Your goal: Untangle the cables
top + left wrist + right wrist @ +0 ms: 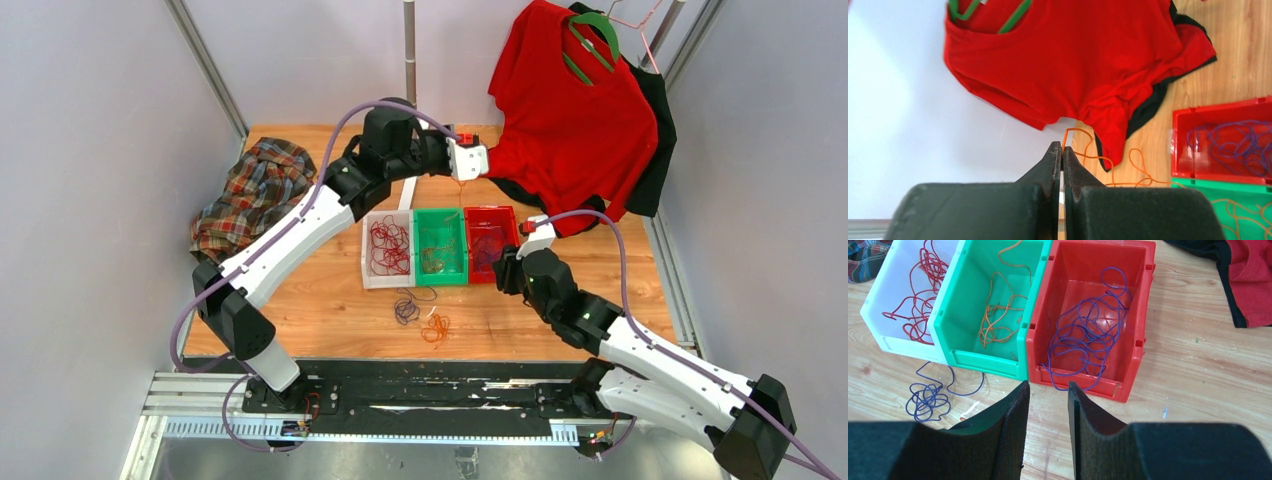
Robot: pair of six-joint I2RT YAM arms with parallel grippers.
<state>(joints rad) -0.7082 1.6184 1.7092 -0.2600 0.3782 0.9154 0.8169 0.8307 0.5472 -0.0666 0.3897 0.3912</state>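
My left gripper (467,160) is raised above the far side of the bins, shut on a thin orange cable (1079,129) that hangs down toward the green bin (441,276). In its wrist view the tips (1062,147) pinch the strand. The right gripper (1048,387) hovers open and empty just before the red bin (1143,305), which holds purple cables (1083,330). Orange cables (993,320) lie in the green bin (955,305), and red cables (923,285) in the white bin (883,305). A purple tangle (406,308) and an orange tangle (436,328) lie loose on the table.
A red shirt (570,110) on a green hanger drapes over a black garment at the back right. A plaid cloth (255,190) is bunched at the table's left edge. A grey pole (410,50) stands at the back.
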